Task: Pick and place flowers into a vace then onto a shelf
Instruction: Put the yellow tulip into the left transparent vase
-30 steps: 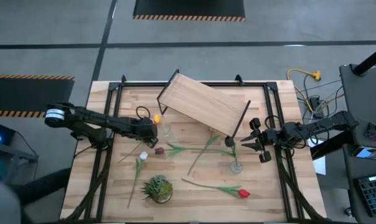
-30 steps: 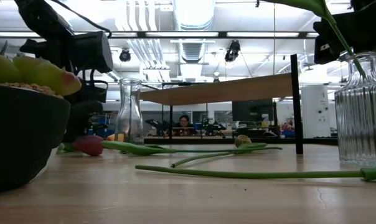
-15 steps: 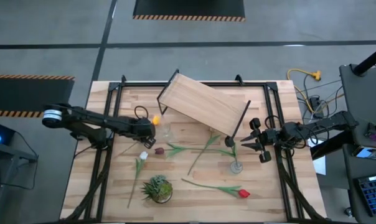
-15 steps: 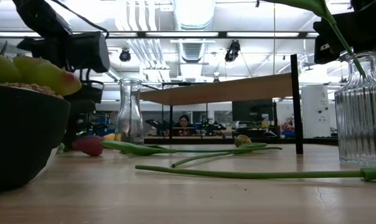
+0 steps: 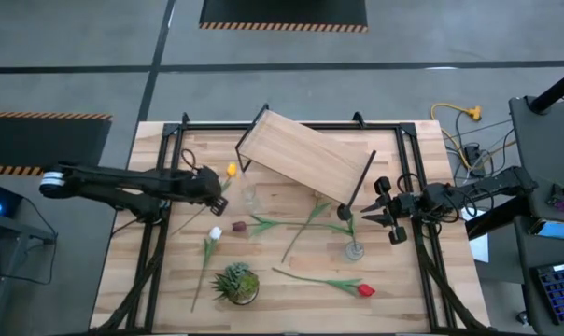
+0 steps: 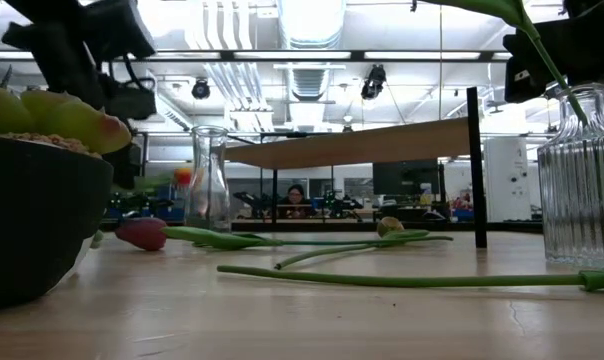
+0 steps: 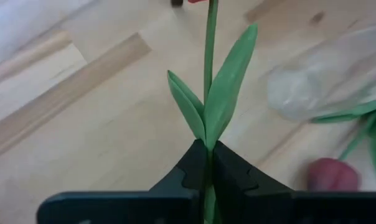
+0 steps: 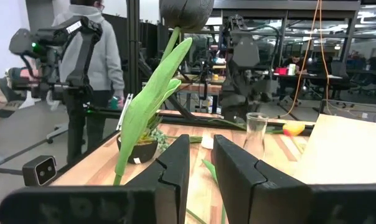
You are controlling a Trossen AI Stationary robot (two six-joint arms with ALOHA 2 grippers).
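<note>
- Potted plant [image 5: 237, 283]: stands at the near edge of the table [image 5: 394, 289], left of centre in the high view; it fills the left foreground of the low view.
- Red flower [image 5: 338, 282]: lies flat near the front edge, right of the potted plant, head pointing right.
- White flower [image 5: 210, 242]: lies flat just behind the potted plant, stem running toward the front left.
- Ribbed vase [image 5: 355, 248]: stands upright on the right half of the table, beside the right gripper [image 5: 387, 216]. A dark-headed flower [image 8: 152, 99] rises from beside that gripper's fingers [image 8: 169, 180] in the right wrist view; the fingers stand slightly apart, and whether they clamp the stem cannot be told.
- Maroon flower [image 5: 263, 224] and a further green stem [image 5: 305, 227]: lie flat mid-table, crossing between the two vases.
- Clear vase [image 5: 250, 197]: stands upright at mid-table, just in front of the shelf [image 5: 301, 159].
- Left gripper [image 5: 205, 184]: positioned left of the clear vase, fingers [image 7: 187, 177] closed on the stem of the yellow flower [image 5: 228, 175]. The yellow head sits at the gripper's tip, left of the clear vase and apart from it.
- Shelf: stands at the back of the table, set at an angle on black legs, nothing on it.
- Person [image 8: 91, 74]: stands beyond the table in the right wrist view.
</note>
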